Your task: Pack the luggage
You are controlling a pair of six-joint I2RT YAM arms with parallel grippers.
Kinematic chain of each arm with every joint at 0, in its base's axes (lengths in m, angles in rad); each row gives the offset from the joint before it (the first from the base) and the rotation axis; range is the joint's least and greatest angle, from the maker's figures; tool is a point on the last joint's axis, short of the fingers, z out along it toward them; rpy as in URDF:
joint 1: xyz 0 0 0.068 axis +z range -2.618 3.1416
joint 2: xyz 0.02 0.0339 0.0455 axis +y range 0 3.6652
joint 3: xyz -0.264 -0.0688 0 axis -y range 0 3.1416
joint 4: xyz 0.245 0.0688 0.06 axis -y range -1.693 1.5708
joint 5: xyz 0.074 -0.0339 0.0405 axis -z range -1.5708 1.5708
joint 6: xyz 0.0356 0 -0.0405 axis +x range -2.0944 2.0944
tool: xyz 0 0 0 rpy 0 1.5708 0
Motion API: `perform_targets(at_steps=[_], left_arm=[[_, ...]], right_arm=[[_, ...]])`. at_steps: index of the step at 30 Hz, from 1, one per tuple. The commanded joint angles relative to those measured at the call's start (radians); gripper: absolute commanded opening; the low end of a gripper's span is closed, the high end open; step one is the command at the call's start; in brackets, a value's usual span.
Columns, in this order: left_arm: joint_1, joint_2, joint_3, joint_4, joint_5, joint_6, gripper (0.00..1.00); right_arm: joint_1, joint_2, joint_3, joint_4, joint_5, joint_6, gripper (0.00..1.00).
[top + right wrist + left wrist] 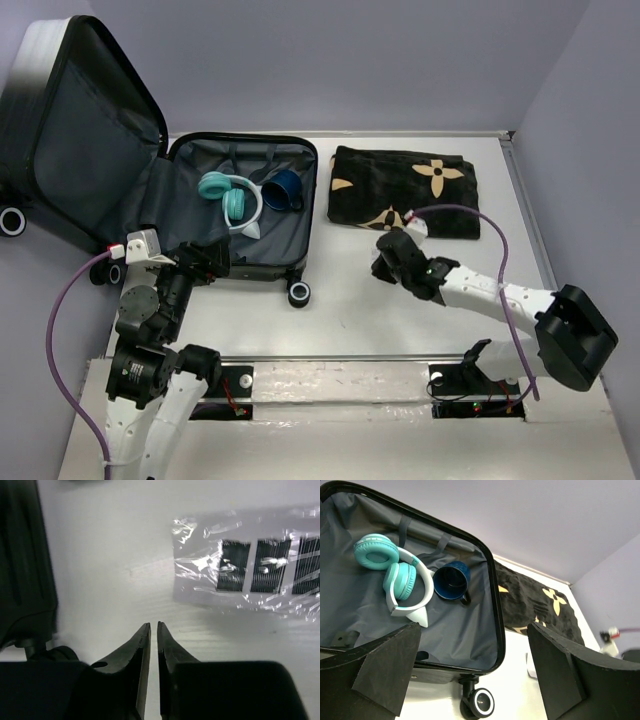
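Note:
The luggage lies open at the left of the table, its lid leaning back. On its grey lining lie teal-and-white headphones and a dark blue mug. My left gripper hovers wide open over the luggage's near edge, holding nothing. My right gripper sits low over the white table just in front of the blanket. Its jaws are shut to a thin slit with nothing between them. A clear plastic packet of black hairpins lies just ahead of it.
A folded black blanket with tan flowers lies right of the luggage. A caster wheel sticks out at the luggage's near right corner. Purple walls close in the table on three sides.

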Motion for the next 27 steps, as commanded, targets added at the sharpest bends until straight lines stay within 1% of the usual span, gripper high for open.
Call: perform_targets(at_steps=[1,3,4,5,6,7,8,9,11,12,13,16,20,24,27], left_arm=[[-0.007,-0.007,-0.005,0.050,0.020,0.017,0.99],[-0.007,-0.004,-0.005,0.051,0.020,0.017,0.99],[-0.007,-0.004,-0.005,0.051,0.020,0.017,0.99],[-0.007,-0.002,-0.005,0.051,0.021,0.017,0.99],[-0.007,-0.001,-0.005,0.051,0.020,0.019,0.99],[-0.007,0.002,-0.005,0.051,0.020,0.019,0.99],[-0.007,0.005,-0.005,0.051,0.021,0.019,0.99],[-0.007,0.007,-0.003,0.051,0.023,0.020,0.99],[-0.007,0.010,-0.005,0.051,0.021,0.022,0.99],[-0.007,0.011,-0.005,0.051,0.023,0.022,0.99],[-0.007,0.011,-0.003,0.051,0.023,0.022,0.99],[-0.007,0.013,-0.003,0.051,0.024,0.022,0.99],[-0.007,0.010,-0.002,0.051,0.024,0.023,0.99],[-0.007,0.008,-0.003,0.051,0.024,0.025,0.99],[-0.007,0.008,-0.003,0.051,0.026,0.027,0.99]], right_arm=[[-0.146,0.054,0.190,-0.194,-0.143,-0.475,0.35],[-0.214,0.069,0.229,-0.203,-0.227,-0.570,0.42],[-0.279,0.077,0.264,-0.202,-0.332,-0.646,0.47],[-0.301,0.090,0.283,-0.202,-0.381,-0.688,0.52],[-0.311,0.127,0.306,-0.221,-0.410,-0.736,0.61],[-0.321,0.149,0.326,-0.229,-0.469,-0.808,0.66],[-0.332,0.199,0.368,-0.254,-0.496,-0.840,0.70],[-0.341,0.224,0.396,-0.275,-0.534,-0.901,0.71],[-0.351,0.261,0.450,-0.292,-0.557,-0.955,0.74],[-0.361,0.290,0.464,-0.294,-0.600,-0.983,0.74],[-0.361,0.304,0.479,-0.303,-0.613,-1.044,0.75],[-0.371,0.348,0.528,-0.323,-0.607,-1.116,0.80],[-0.397,0.422,0.591,-0.361,-0.642,-1.152,0.80],[-0.411,0.506,0.605,-0.398,-0.656,-1.167,0.81],[-0.420,0.551,0.594,-0.407,-0.694,-1.169,0.80]])
